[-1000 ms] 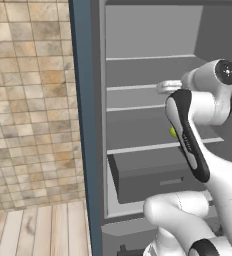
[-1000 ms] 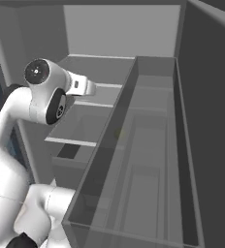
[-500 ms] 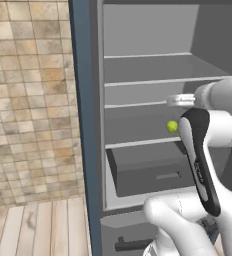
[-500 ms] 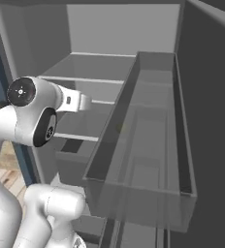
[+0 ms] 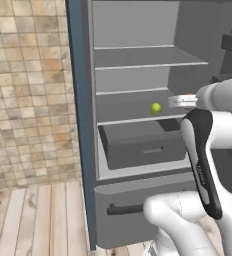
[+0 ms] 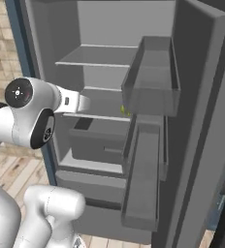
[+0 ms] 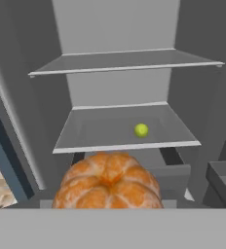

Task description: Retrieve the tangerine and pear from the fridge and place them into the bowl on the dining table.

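With tangerine pinched in gripper, pear on fridge shelf, no labels legible except FRANKA on the arm

Tangerine perhaps hiding claw fingertips.

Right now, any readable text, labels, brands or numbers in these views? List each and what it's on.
FRANKA on the robot arm's black band; no other readable text in any view.
fridge: plain grey shelves and drawer, no label or brand.
tangerine: no sticker.
pear: no sticker.
Tiled wall: pattern only, no writing.
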